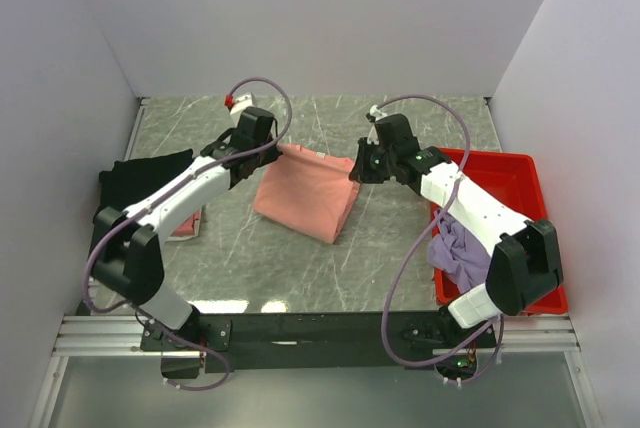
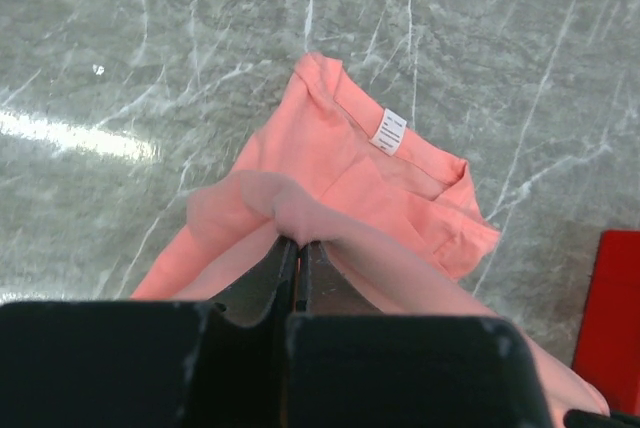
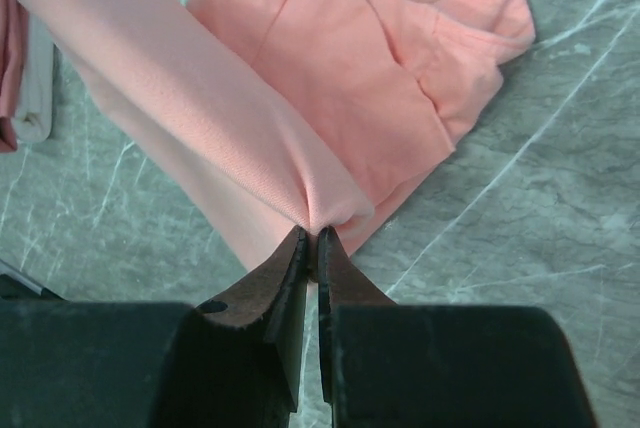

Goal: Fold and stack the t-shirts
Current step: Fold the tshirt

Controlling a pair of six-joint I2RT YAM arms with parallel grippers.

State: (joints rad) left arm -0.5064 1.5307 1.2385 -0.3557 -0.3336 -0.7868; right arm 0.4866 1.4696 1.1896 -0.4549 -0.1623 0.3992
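Only one label in sight: a small white neck tag (image 2: pixel 389 131) sewn inside the collar of the salmon-pink t-shirt (image 2: pixel 300 158), seen from the left wrist cam. It has a few rows of grey print, but they're too small & blurry to read. So no legible txt or nos.
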